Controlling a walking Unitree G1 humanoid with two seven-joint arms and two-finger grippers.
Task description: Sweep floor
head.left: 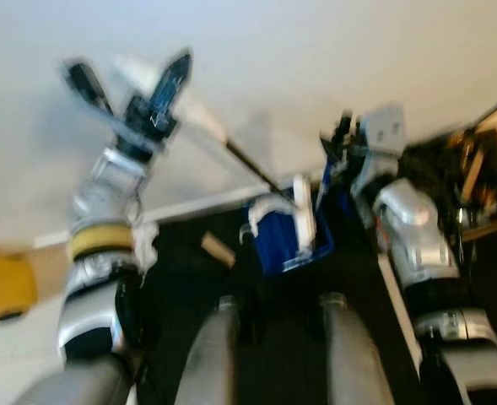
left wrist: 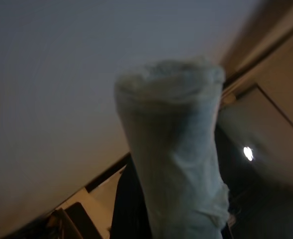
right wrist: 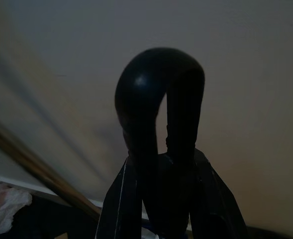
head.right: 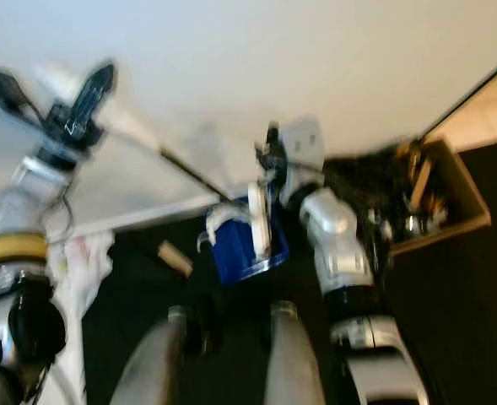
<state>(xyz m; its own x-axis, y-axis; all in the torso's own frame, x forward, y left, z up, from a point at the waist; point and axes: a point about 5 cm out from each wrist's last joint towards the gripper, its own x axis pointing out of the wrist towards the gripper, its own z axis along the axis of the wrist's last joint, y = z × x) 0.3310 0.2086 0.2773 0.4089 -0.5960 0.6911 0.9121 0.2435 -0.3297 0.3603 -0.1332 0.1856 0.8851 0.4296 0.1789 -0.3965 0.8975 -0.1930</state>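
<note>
Left gripper (head.left: 134,80) at 10 o'clock, fingers spread wide around white-wrapped broom handle (head.left: 193,108). Right gripper (head.left: 343,135) at 2 o'clock, clamped on black loop handle (right wrist: 158,124) above blue dustpan (head.left: 286,236).

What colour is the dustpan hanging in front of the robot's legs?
Blue: dustpan, clearest in the left eye view.

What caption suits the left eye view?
Left gripper beside a white-tipped broom handle, right gripper by a blue dustpan.
</note>
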